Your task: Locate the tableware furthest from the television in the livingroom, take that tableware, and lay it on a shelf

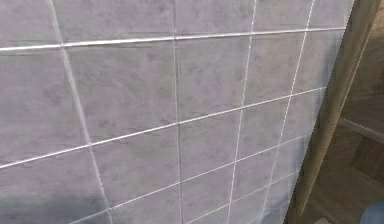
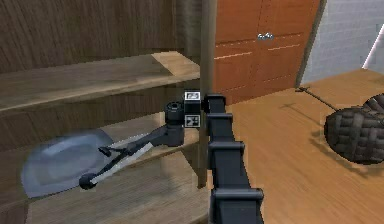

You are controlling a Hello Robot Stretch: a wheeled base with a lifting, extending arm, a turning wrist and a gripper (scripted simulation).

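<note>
Black segmented square arm (image 2: 226, 165); two white marker squares (image 2: 191, 101); dark thin-fingered claw (image 2: 94, 166).

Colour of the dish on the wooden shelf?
The dish is plain pale grey-blue; clearest in the arm side view.

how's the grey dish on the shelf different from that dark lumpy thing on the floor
Colour: the grey dish is pale blue-grey and smooth; the dark thing is blackish brown with a woven, bumpy surface.
Shape: the grey dish is shallow and flat; the dark thing is bulky and domed.
Place: the grey dish lies on the lower wooden shelf; the dark thing sits on the wooden floor.
Both have rounded outlines.
</note>
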